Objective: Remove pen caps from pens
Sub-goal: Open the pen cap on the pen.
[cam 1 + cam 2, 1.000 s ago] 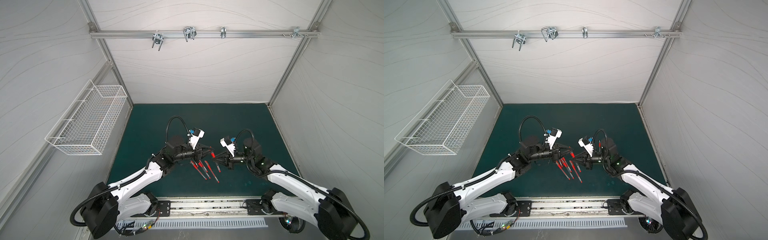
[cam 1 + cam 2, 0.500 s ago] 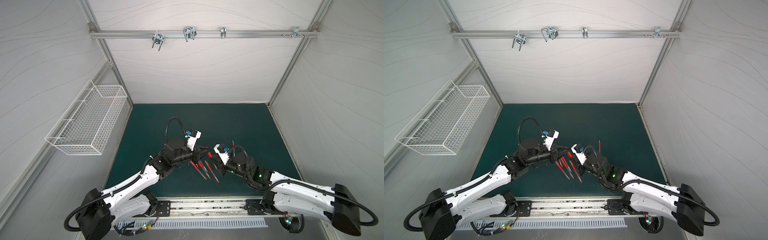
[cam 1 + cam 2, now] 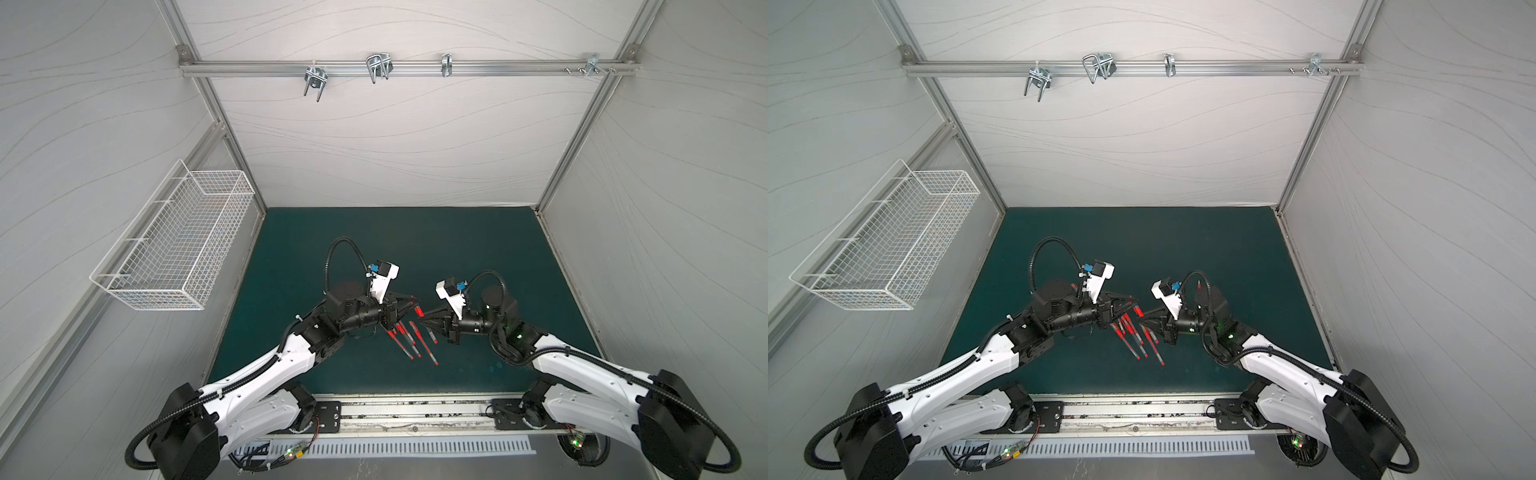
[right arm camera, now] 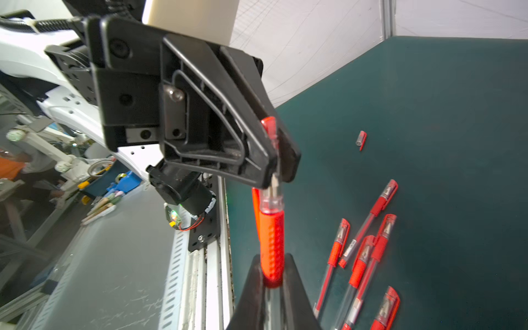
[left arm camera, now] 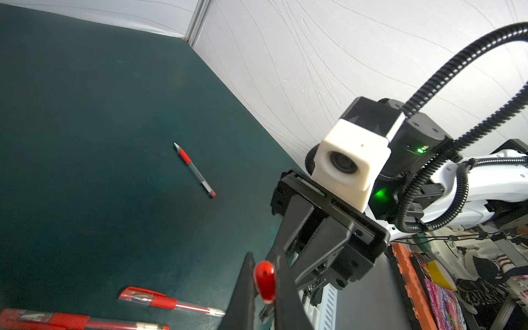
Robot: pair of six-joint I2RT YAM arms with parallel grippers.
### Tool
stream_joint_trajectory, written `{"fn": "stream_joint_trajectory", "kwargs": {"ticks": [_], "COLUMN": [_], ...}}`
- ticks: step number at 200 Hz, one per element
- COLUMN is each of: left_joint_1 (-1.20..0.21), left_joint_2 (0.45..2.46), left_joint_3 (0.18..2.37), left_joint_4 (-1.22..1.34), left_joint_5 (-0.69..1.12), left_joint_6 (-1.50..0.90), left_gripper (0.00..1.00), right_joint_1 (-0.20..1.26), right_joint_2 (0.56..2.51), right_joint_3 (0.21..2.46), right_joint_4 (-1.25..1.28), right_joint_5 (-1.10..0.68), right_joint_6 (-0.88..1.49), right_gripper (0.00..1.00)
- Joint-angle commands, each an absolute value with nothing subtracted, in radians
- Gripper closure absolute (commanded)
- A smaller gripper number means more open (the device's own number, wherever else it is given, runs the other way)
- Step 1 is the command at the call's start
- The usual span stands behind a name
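1. The right arm has changed pose. Half a second ago its gripper came in at more of a slant from the front of the cell; now it points straighter across, and the right gripper (image 3: 424, 323) faces the left gripper (image 3: 414, 306) tip to tip above the dark green mat (image 3: 457, 249).
2. Both grippers are clamped on 1 slim pen with a clear barrel and a red ribbed grip (image 4: 272, 243), held in the air between them. The right fingers (image 4: 297, 297) pinch the grip; the left fingers (image 4: 251, 160) pinch its red clipped plastic cap (image 4: 270, 125).
3. The cap looks seated, so this is probably the moment just before the pull-apart.
4. The other capped red pens (image 3: 409, 340) lie where they were, bunched on the mat just below the grippers.
5. 1 uncapped pen (image 5: 194, 170) and 1 loose red cap (image 4: 361, 140) lie apart on open mat, so 1 pen seems finished.
6. Room is good: the mat is bare toward the back and both side walls. The metal front rail (image 3: 415, 411) is the nearest edge, and the white wire basket (image 3: 174, 249) hangs well clear.
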State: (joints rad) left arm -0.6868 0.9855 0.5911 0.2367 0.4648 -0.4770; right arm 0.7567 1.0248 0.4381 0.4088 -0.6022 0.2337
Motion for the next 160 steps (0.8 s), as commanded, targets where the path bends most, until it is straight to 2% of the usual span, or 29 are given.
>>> {"fn": "stream_joint_trajectory", "kwargs": {"ticks": [1,33,50,63,79,106,124,138,160], "left_joint_1": [-0.627,-0.624,-0.617,-0.612,-0.607,-0.597,-0.590,-0.587,-0.587], "left_joint_2": [0.928,0.931,0.927,0.919,0.910,0.890,0.879,0.876,0.882], "left_joint_3": [0.609,0.606,0.604,0.599,0.595,0.584,0.581,0.581,0.583], "left_joint_4": [0.359,0.359,0.363,0.370,0.371,0.371,0.373,0.371,0.370], "left_joint_5": [0.362,0.349,0.345,0.342,0.338,0.327,0.322,0.321,0.322], "left_joint_6": [-0.474,-0.481,-0.491,-0.498,-0.502,-0.507,-0.509,-0.509,-0.505], "left_gripper": [1.00,1.00,1.00,1.00,1.00,1.00,1.00,1.00,1.00], "right_joint_1": [0.809,1.061,1.162,1.212,1.196,1.001,0.897,0.857,0.847], "right_joint_2": [0.970,0.885,0.908,0.954,0.973,0.956,0.962,0.956,0.938], "right_joint_3": [0.409,0.423,0.451,0.480,0.478,0.444,0.428,0.411,0.412], "right_joint_4": [0.222,0.129,0.092,0.075,0.101,0.139,0.172,0.203,0.179], "right_joint_5": [-0.440,0.133,0.353,0.441,0.324,-0.134,-0.341,-0.390,-0.367], "right_joint_6": [0.201,0.087,0.042,0.021,0.041,0.113,0.144,0.175,0.169], "right_gripper": [1.00,1.00,1.00,1.00,1.00,1.00,1.00,1.00,1.00]}}
